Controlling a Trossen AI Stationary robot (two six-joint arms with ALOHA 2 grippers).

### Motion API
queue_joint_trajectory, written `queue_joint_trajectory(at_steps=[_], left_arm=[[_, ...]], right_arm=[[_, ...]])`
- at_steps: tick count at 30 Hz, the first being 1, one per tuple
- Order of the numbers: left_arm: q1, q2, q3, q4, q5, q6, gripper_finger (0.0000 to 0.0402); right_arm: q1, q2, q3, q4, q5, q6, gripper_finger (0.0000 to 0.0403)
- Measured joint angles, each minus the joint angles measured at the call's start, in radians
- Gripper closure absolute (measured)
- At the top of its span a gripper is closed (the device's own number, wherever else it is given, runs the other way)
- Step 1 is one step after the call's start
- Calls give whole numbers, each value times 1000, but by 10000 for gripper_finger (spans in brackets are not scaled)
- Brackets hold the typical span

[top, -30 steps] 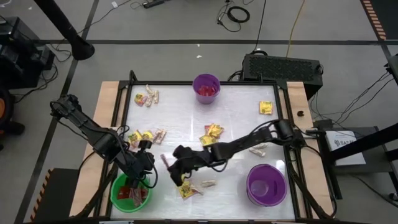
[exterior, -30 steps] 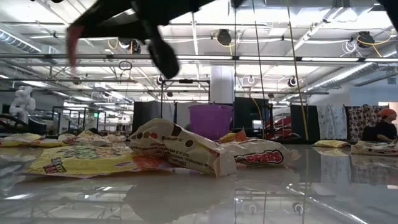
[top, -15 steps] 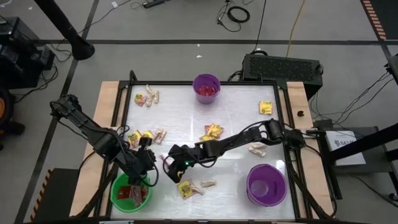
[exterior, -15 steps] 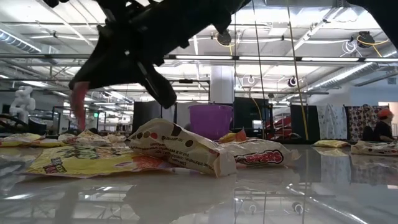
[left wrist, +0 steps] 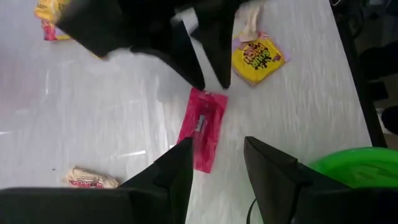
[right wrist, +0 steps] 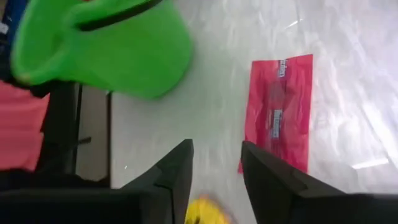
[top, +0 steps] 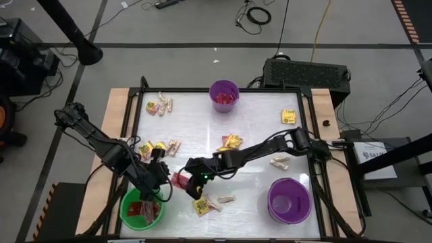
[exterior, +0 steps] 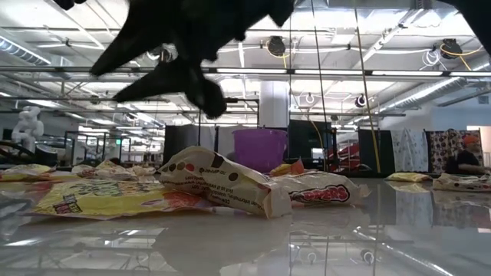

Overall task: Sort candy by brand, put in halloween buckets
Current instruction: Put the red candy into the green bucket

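Note:
A flat red candy packet [left wrist: 202, 127] lies on the table just beyond the green halloween bucket [top: 142, 209], which holds red packets. My right gripper [right wrist: 217, 149] hangs open right over the packet [right wrist: 280, 118], its fingertips near the packet's end and nothing between them. My left gripper [left wrist: 217, 155] hovers open above the same packet, near the green bucket's rim [left wrist: 357, 165]. A purple bucket [top: 224, 94] with red pieces stands at the far edge. Another purple bucket [top: 289, 200] stands near right.
Loose candy lies about: a yellow packet [top: 201, 206] and a tan piece [top: 226, 200] near the front. Small clusters lie mid-table [top: 229, 143], at the left [top: 155, 148] and at the far left [top: 160, 104]. A lone yellow packet [top: 288, 117] lies far right.
My right gripper has sunk a little and tipped its fingers down beside the green bucket, then opened and let go of the red packet. The packet hung from its fingers before and now lies flat on the table.

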Motion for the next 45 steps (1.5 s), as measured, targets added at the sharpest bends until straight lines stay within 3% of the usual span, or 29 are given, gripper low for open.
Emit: queue_joint_trajectory(at_steps=[6,10,17,26,33,45], left_arm=[[98,24,0,54,-3,41,252],[181,78,0,116,13,93,252],[245,246,0,200,146,196,252],[250,436,0,237,250,439,252],[251,533,-1,356,308,466,252],[263,623,0,321,297,489,252]], right_arm=[[7,-103,0,-208,72,-99,262],[29,-194,0,-430,203,-121,262],[112,-354,0,-733,429,-95,261],[187,-447,0,-793,543,-22,261],[218,-444,-1,-799,543,-11,261],[227,-441,-1,-809,540,-11,261]])
